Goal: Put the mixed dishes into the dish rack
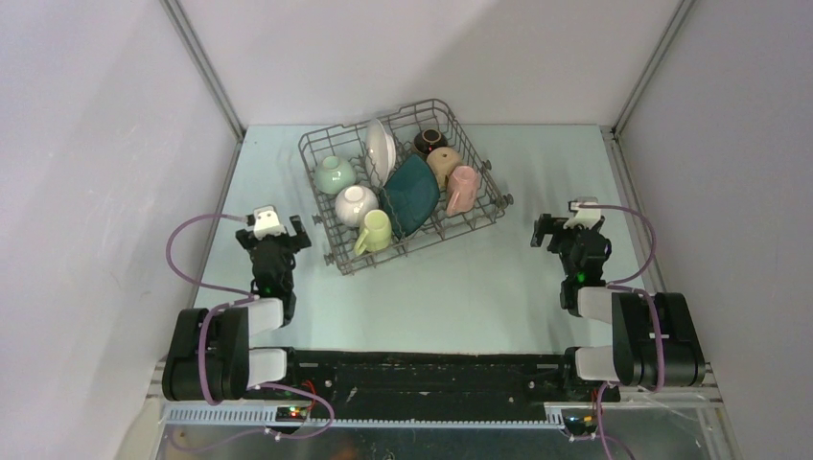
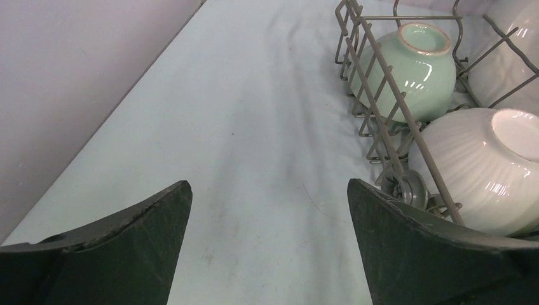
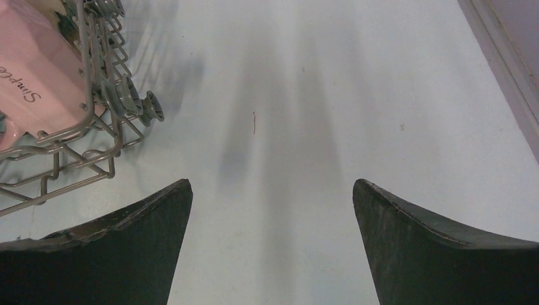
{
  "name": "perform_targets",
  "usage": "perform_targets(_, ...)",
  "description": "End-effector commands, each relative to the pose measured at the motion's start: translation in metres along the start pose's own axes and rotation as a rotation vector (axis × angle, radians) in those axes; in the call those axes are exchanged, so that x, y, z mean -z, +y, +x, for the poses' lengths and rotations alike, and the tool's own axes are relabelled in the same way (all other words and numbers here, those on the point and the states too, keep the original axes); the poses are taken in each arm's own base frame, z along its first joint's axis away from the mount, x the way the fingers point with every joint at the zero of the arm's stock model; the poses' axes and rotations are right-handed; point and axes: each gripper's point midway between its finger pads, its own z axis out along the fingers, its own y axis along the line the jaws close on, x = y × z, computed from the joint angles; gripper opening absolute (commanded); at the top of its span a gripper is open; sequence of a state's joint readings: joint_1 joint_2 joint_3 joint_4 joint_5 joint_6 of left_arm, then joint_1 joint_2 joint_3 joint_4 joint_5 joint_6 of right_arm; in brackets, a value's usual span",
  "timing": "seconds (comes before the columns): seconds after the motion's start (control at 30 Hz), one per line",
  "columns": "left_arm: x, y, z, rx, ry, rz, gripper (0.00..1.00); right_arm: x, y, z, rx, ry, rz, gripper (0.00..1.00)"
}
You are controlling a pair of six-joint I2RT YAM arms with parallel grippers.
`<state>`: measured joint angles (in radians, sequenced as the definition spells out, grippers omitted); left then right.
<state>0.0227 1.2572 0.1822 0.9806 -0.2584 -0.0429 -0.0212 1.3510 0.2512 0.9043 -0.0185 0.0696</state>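
The grey wire dish rack [image 1: 331, 259] stands at the table's middle back and holds the mixed dishes: a dark teal square plate [image 1: 413, 195] and a white round plate [image 1: 380, 150] on edge, a pale green bowl [image 1: 334, 175], a white bowl [image 1: 356, 204], a brown bowl [image 1: 429, 142], and tan [image 1: 443, 165], pink [image 1: 463, 189] and yellow [image 1: 375, 232] mugs. My left gripper [image 1: 279, 224] stands open left of the rack, empty, with the green bowl [image 2: 416, 68] and white bowl [image 2: 489, 168] close by. Right of the rack, my right gripper [image 1: 559, 226] is open and empty beside the pink mug [image 3: 35, 89].
Grey walls close in on both sides, with metal corner rails [image 1: 206, 67] running back. The rack's small wheel [image 3: 152, 109] sits at its corner near the right gripper. Pale blue table [image 1: 460, 297] lies between both arms.
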Motion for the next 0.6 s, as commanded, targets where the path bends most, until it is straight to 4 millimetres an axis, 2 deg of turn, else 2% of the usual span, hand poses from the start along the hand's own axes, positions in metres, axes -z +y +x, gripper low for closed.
perform_targets(0.0,-0.0042,0.0016,-0.0222,0.000,-0.080,-0.008,1.00,-0.0027,-0.0046,-0.0140,0.018,-0.056,0.017,1.00)
perform_targets(0.57,-0.0049,0.0012,-0.0220,0.000,-0.078,-0.007,1.00,-0.0027,-0.0048,-0.0143,0.017,-0.057,0.017,0.99)
